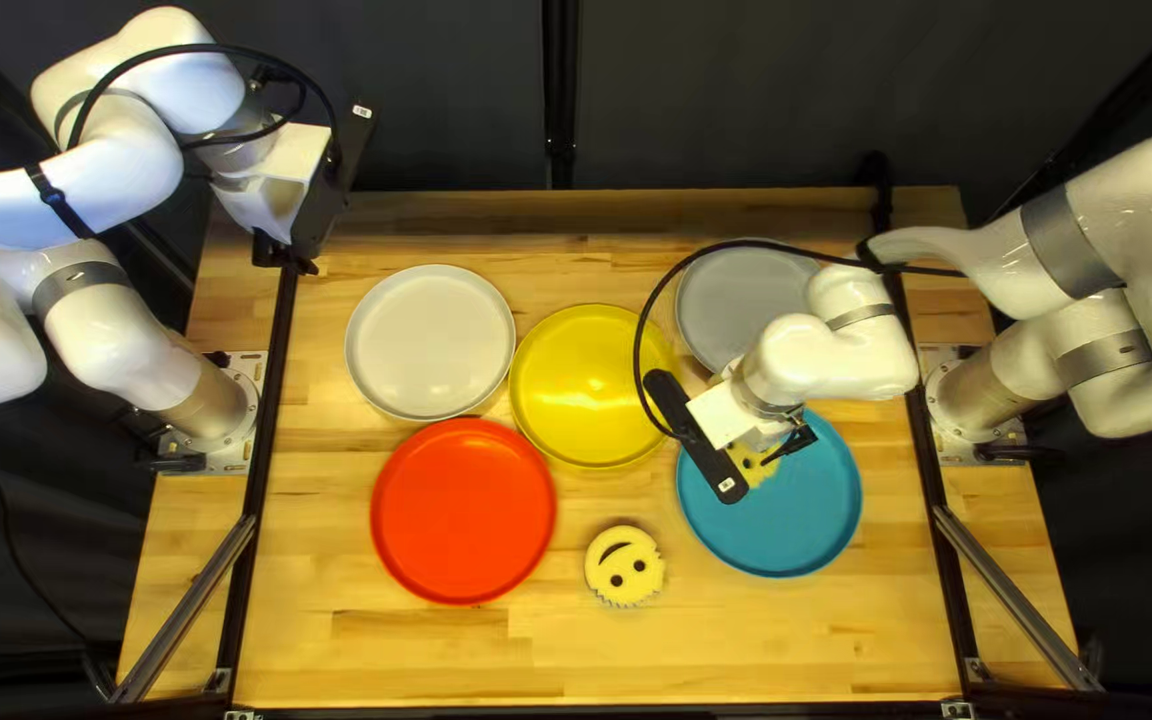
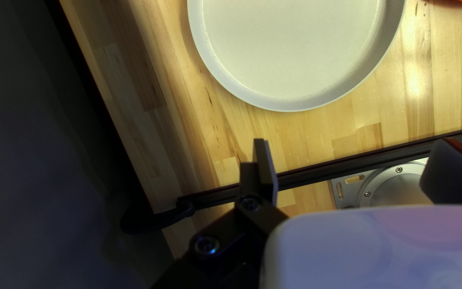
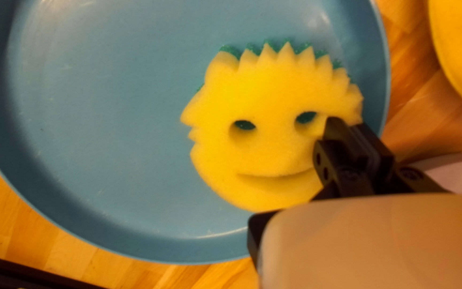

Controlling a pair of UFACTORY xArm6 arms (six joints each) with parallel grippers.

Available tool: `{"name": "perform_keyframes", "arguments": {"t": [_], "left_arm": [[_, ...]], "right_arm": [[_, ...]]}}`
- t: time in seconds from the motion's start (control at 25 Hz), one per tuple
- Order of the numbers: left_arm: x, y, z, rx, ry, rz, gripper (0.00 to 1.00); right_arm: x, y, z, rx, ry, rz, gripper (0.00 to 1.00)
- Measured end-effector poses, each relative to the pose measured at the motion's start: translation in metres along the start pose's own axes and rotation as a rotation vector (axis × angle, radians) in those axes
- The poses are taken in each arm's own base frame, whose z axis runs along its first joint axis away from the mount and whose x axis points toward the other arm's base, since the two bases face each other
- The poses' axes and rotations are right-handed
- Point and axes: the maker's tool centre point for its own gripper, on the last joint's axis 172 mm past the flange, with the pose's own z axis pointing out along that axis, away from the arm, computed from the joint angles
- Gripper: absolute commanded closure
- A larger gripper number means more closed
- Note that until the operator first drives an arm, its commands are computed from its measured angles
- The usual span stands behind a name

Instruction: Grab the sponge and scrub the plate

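My right gripper [image 1: 791, 443] is low over the blue plate [image 1: 810, 534] in the top left view. In the right wrist view a yellow smiley sponge [image 3: 263, 144] with a green underside lies face up on the blue plate [image 3: 108, 134]. My right gripper [image 3: 353, 124] is shut on one side edge of it, the fingers close together. A second smiley sponge [image 1: 624, 566] sits on the table left of the blue plate. Up at the table's far left corner, my left gripper [image 1: 286, 254] hangs empty; in the left wrist view this gripper [image 2: 356, 144] has its fingers wide apart.
White plate [image 1: 431, 342], yellow plate [image 1: 590, 387] and red plate [image 1: 464, 511] stand close together left of my right gripper. A grey plate [image 1: 736, 300] is behind it, partly under the arm. The white plate [image 2: 295, 53] shows ahead of my left gripper.
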Motion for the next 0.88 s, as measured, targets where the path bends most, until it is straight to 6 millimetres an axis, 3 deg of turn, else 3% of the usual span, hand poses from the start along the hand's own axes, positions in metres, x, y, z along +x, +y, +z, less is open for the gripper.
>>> {"name": "perform_keyframes", "arguments": {"t": [0.24, 0.4, 0.6, 0.88], "left_arm": [[0.0, 0.0, 0.0, 0.0, 0.0, 0.0, 0.0], [0.0, 0.0, 0.0, 0.0, 0.0, 0.0, 0.0], [0.0, 0.0, 0.0, 0.0, 0.0, 0.0, 0.0], [0.0, 0.0, 0.0, 0.0, 0.0, 0.0, 0.0]], "right_arm": [[-0.025, -0.014, 0.003, 0.043, -0.012, -0.048, 1.0], [-0.028, -0.02, 0.007, 0.069, -0.02, -0.097, 1.0], [-0.007, -0.018, 0.009, 0.08, -0.026, -0.165, 1.0], [0.041, -0.007, 0.007, 0.068, -0.024, -0.239, 1.0]]}}
